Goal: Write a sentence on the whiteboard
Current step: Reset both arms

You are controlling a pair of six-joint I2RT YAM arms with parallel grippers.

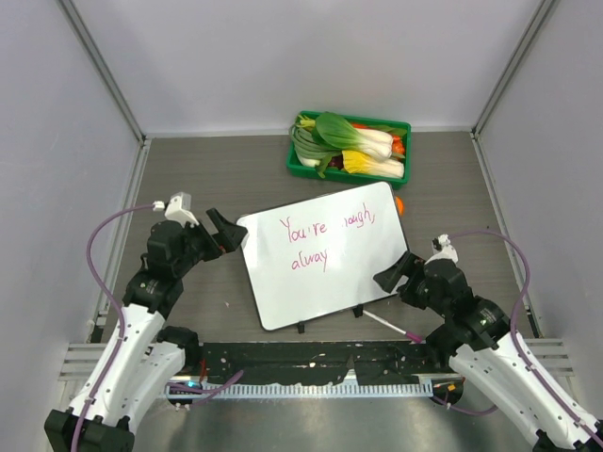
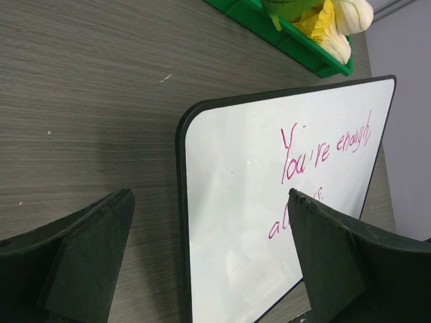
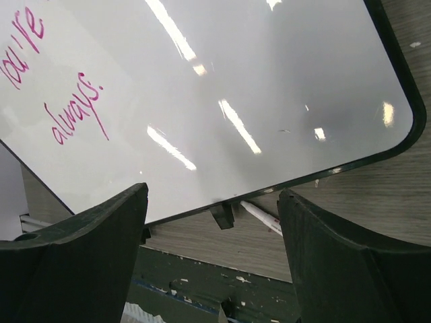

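Whiteboard [image 1: 320, 282]: I see it askew in the middle of the table [image 1: 188, 179], the sentence [image 1: 306, 229] on its far half. Left end effector [image 1: 230, 234] and right end effector [image 1: 396, 271]: fingers apart, empty, flanking it. Left wrist reads "You're enough"; right wrist alone shows the stop after "always".

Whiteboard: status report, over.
Left gripper and right gripper open, empty. Whiteboard flat, sentence on it. Marker lying by near edge.

Pink sentence [image 1: 323, 239], seemingly cursive, on whiteboard [image 1: 350, 275]
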